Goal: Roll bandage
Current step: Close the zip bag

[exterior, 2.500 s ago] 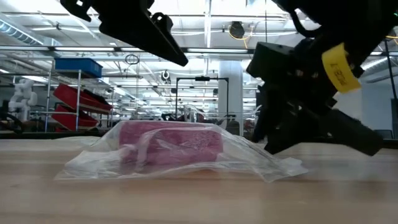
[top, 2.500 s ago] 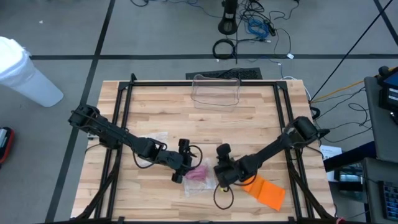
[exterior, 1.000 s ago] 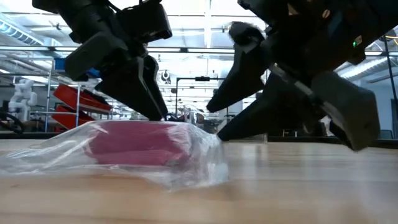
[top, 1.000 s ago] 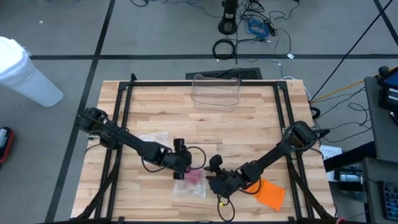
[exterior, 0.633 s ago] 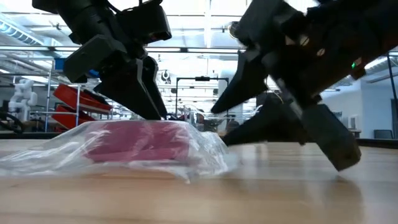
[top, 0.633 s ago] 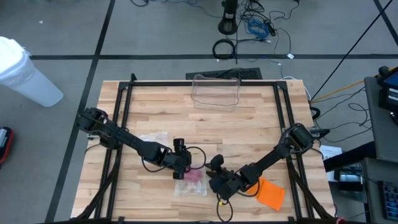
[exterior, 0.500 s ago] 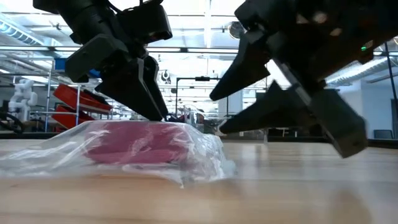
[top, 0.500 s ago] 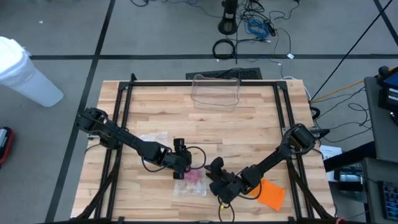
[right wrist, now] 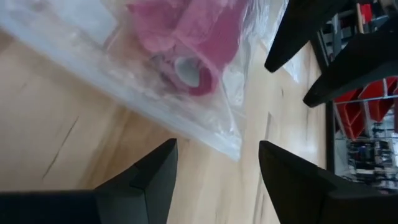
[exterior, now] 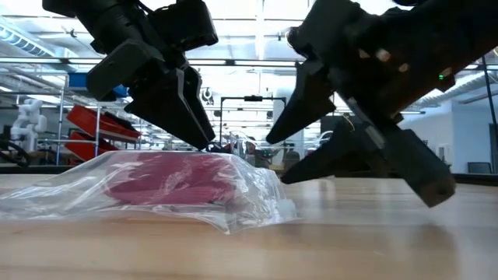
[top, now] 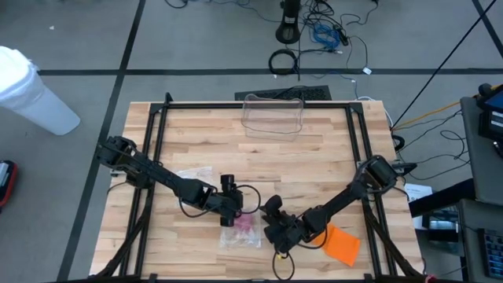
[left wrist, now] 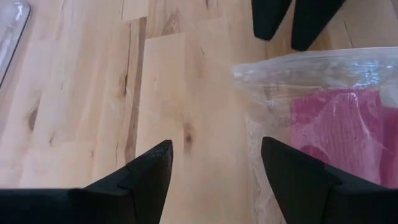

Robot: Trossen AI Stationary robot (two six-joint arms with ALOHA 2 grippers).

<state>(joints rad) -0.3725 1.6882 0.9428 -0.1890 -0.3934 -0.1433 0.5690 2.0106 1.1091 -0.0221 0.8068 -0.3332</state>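
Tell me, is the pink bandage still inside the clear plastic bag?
Yes, inside. The pink bandage lies as a roll inside the clear plastic bag, whose film covers it on all visible sides.

Bandage (exterior: 175,179): you see a pink roll lying on its side, hollow core visible in the right wrist view
Wrapping: you find it sealed inside a clear, crinkled plastic bag (top: 240,230)
Place: you see it flat on the wooden table's near-centre
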